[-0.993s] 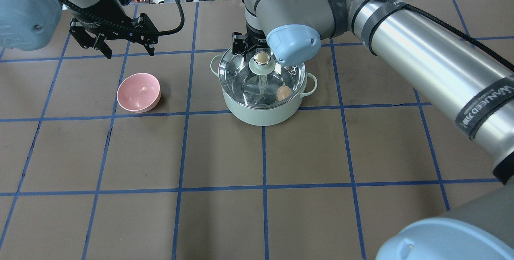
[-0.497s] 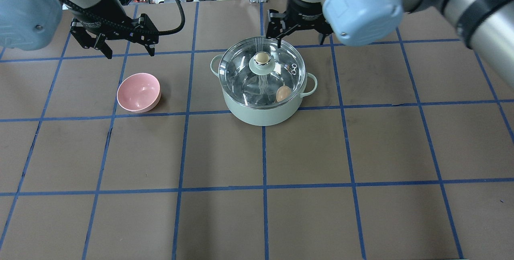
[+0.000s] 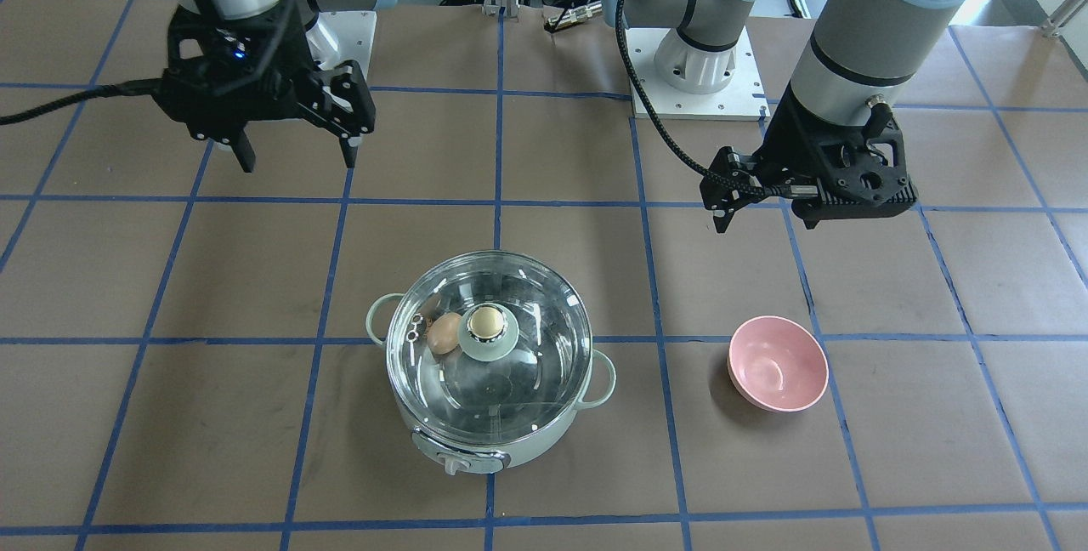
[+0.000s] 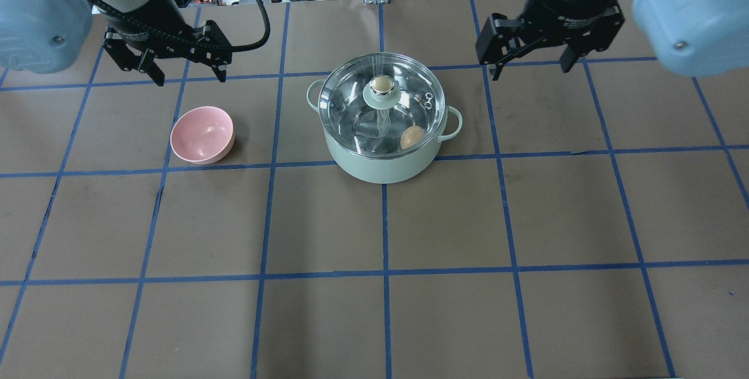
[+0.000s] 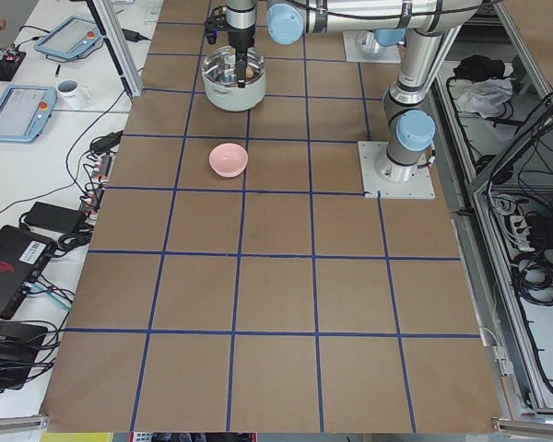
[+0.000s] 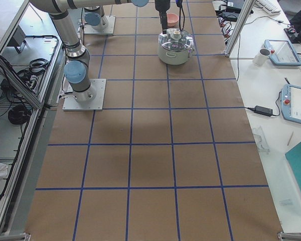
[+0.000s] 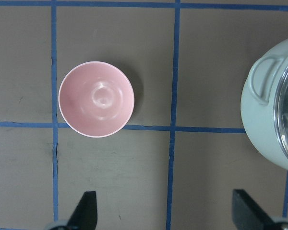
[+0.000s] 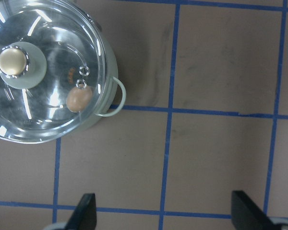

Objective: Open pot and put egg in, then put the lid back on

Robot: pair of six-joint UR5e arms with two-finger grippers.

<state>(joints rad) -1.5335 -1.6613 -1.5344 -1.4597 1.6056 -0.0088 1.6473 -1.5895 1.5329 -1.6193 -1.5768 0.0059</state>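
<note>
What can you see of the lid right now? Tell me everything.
The lid is a round, clear glass dome with a shiny metal rim, as wide as the pot. A pale green knob with a beige-gold cap stands at its centre, and two small metal rings sit near one edge. It lies level and closed on the pot's rim, and the egg shows through the glass. Neither the left gripper nor the right gripper touches it; both are open.

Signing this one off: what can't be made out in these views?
Pot: left wrist view, cut off by the right edge.
Lid: right wrist view, cut off by the top and left edges.
Egg: both side views, too small to make out.
Dial: overhead view, hidden by the pot's own wall.
</note>
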